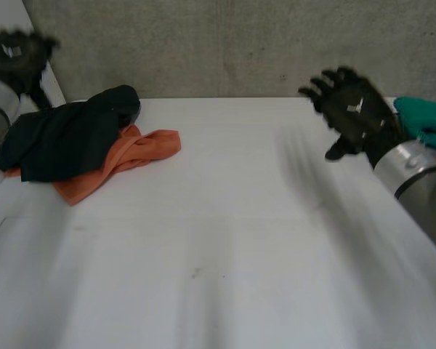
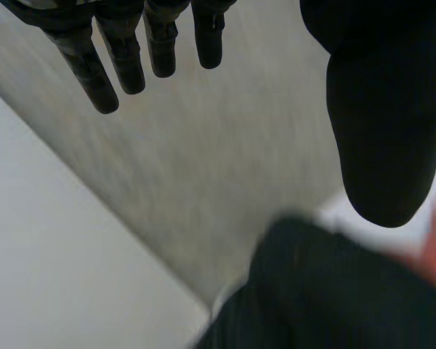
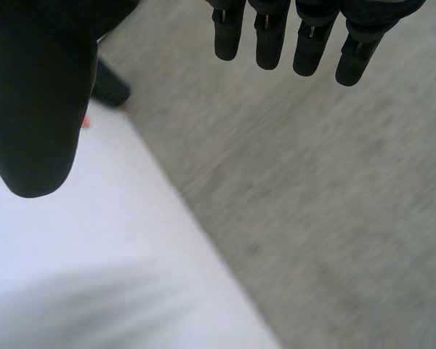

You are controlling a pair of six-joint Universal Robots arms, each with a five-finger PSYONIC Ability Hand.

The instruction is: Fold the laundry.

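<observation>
item: laundry. a dark garment lies crumpled over an orange cloth at the far left corner of the white table. the orange shows from under its near and right edges. a teal cloth sits at the far right edge, just beside your right arm.

item: left hand. raised above the table's far left corner, near the dark garment and apart from it. its wrist view shows fingers straight and the thumb spread wide, with nothing held. the dark garment lies below the thumb.

item: right hand. lifted over the far right of the table, well apart from the two overlapped cloths. fingers straight and spread, thumb away, empty.

item: status. the dark and orange cloths are not folded yet; judged as the reach toward a piece.

item: risks.
- the two cloths overlap, so a grab at the dark garment may drag the orange cloth along.
- both lie close to the table's edge and the concrete wall, so a sideways pull could sweep one off.
- your right arm, near the teal cloth, could knock it off if it swings across.
</observation>
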